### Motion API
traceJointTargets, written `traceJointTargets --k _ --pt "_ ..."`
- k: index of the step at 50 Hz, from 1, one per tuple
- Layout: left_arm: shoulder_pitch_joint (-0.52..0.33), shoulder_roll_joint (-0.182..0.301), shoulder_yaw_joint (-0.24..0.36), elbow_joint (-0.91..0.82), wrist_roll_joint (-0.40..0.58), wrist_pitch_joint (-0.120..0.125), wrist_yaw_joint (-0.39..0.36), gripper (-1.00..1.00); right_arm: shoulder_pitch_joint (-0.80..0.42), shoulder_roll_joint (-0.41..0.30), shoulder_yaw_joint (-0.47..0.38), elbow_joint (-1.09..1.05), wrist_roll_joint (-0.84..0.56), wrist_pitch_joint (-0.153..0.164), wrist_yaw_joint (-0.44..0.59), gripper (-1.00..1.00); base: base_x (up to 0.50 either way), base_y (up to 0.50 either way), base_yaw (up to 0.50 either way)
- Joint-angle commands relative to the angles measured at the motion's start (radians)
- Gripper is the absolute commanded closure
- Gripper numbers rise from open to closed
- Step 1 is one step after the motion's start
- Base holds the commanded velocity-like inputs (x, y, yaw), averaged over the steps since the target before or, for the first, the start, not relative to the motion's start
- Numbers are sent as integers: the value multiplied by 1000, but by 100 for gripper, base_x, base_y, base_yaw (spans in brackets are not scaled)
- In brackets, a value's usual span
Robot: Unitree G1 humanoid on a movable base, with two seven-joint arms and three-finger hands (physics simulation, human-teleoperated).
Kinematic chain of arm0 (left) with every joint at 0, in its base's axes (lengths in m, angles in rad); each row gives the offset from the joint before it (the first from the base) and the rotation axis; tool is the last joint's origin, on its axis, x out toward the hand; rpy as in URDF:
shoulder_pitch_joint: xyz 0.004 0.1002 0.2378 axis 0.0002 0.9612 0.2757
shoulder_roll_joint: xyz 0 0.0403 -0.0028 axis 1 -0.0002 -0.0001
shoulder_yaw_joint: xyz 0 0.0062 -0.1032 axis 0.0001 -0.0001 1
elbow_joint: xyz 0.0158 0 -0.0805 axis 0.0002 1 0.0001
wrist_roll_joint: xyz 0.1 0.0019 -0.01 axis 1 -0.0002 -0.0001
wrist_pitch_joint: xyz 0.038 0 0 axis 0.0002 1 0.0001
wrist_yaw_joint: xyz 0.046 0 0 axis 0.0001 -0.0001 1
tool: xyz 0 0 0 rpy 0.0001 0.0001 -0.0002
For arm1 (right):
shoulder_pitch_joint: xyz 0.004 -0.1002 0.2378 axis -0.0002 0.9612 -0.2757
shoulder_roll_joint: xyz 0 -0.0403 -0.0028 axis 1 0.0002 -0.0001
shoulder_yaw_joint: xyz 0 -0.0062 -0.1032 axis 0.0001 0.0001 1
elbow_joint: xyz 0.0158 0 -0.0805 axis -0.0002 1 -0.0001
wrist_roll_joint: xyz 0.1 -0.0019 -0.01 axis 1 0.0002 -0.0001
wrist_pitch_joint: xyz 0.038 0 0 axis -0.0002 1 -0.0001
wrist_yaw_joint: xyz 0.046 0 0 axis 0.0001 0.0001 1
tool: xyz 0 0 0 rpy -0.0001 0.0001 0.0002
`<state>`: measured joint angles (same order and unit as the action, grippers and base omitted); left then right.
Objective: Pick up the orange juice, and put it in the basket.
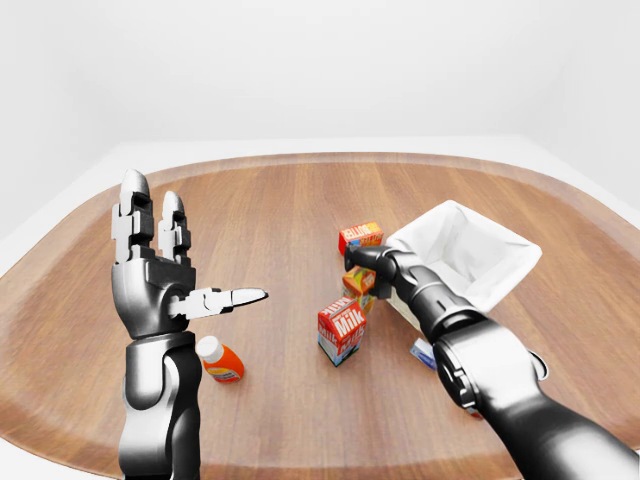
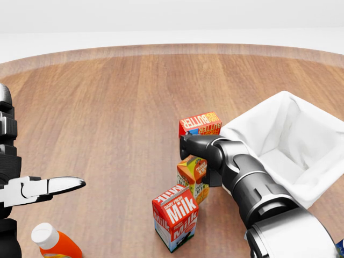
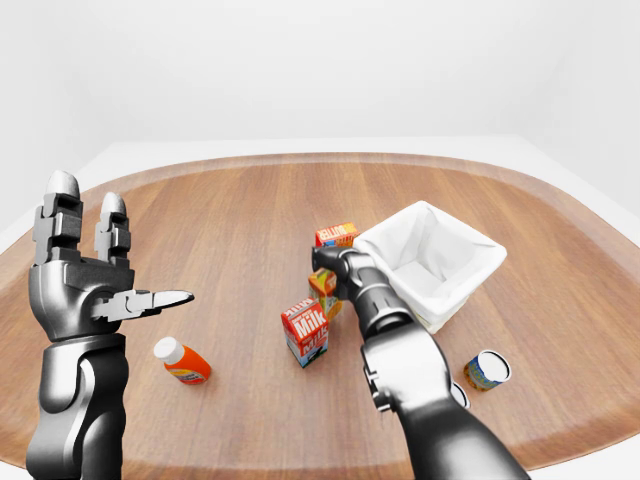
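Observation:
The orange juice carton (image 2: 191, 176), orange with a green base, stands upright on the wooden table just left of the white basket (image 2: 281, 99). My right hand (image 2: 194, 147) reaches in from the bottom right and sits against the carton's top and right side. The forearm hides its fingers, so I cannot tell whether they close round the carton. My left hand (image 1: 195, 250) is raised at the left of the left-eye view, open and empty, fingers up and thumb pointing right, well away from the carton.
A red butter box (image 2: 200, 124) lies just above the carton, touching the basket's corner. A red milk carton (image 2: 174, 216) stands below it. An orange bottle with a white cap (image 1: 220, 362) lies near my left arm. Two cans (image 3: 487, 369) sit below the basket.

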<state>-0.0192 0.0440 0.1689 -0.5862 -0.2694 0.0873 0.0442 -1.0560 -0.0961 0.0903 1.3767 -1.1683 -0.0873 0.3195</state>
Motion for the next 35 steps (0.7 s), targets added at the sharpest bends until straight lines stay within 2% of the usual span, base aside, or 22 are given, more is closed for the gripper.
traceJointTargets --k 1,35 --pt "0 0 0 0 0 0 0 -100 -24 -3 -19 -14 -26 0 -30 100 0 0 0" --pt "0 0 0 0 0 0 0 -100 -62 -11 -19 -20 -20 0 -8 100 0 0 0"
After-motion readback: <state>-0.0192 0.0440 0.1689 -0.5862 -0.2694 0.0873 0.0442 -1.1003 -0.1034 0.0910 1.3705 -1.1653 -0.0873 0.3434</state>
